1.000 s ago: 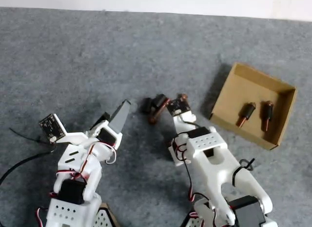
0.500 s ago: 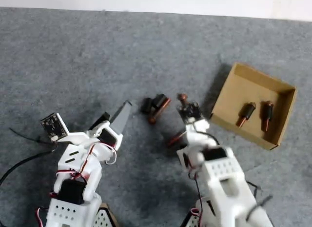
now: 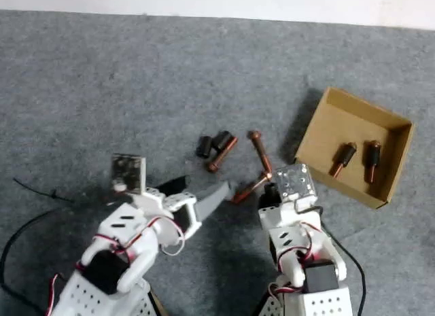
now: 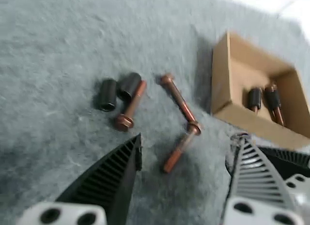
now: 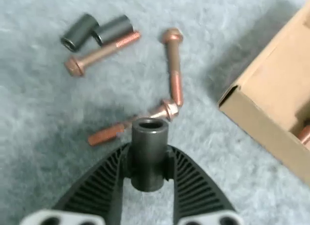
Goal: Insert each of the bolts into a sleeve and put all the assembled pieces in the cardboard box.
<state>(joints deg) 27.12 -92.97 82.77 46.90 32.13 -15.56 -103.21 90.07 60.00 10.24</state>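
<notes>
Two black sleeves lie side by side on the grey mat, with a copper bolt against them. Two more bolts lie end to end nearby. My right gripper is shut on a third black sleeve, held just short of the nearest bolt. My left gripper stands open, its jaws wide apart, above and short of that bolt. The cardboard box at the right holds two assembled pieces.
Grey mat covers the table, with free room at the far left and behind the parts. A black cable trails along the mat beside the left arm. The box's near wall is close to my right gripper.
My right arm has lifted and shifted slightly toward the far side with a sleeve in its jaws. My left arm has swung right, toward the bolts.
</notes>
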